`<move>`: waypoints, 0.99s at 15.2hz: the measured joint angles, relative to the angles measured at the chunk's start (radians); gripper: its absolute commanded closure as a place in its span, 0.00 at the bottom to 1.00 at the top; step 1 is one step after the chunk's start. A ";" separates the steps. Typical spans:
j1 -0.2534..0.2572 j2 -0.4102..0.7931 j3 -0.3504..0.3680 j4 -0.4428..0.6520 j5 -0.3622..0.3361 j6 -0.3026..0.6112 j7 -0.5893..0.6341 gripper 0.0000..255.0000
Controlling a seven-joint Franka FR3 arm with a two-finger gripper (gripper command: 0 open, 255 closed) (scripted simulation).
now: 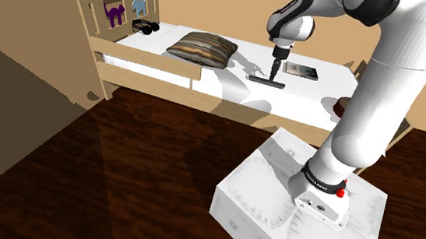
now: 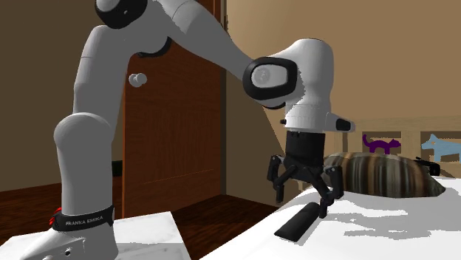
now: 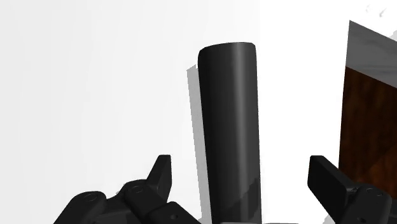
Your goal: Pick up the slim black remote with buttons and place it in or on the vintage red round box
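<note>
Jaws: spread apart, astride slim black oblong remote [image 3: 229, 121], frame centre, on white bed [image 3: 95, 76]; untouched, aligned to close across its width.

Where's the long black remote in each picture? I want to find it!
Shoulder view: the slim black remote lies on the white bed, upper middle, right under the black gripper.
Second exterior view: the remote lies low in the middle, below the gripper.
Wrist view: the remote is a dark bar between the open fingers.
Shared landmark: the gripper above the remote.
</note>
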 measured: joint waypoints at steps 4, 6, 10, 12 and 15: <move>-0.008 0.030 0.009 -0.023 0.030 0.044 -0.024 0.00; -0.010 0.035 0.010 -0.024 0.035 0.049 -0.027 0.00; -0.010 0.037 0.011 -0.024 0.037 0.050 -0.029 0.00; -0.010 0.037 0.011 -0.024 0.037 0.050 -0.029 1.00; -0.010 0.035 0.010 -0.022 0.035 0.052 -0.027 1.00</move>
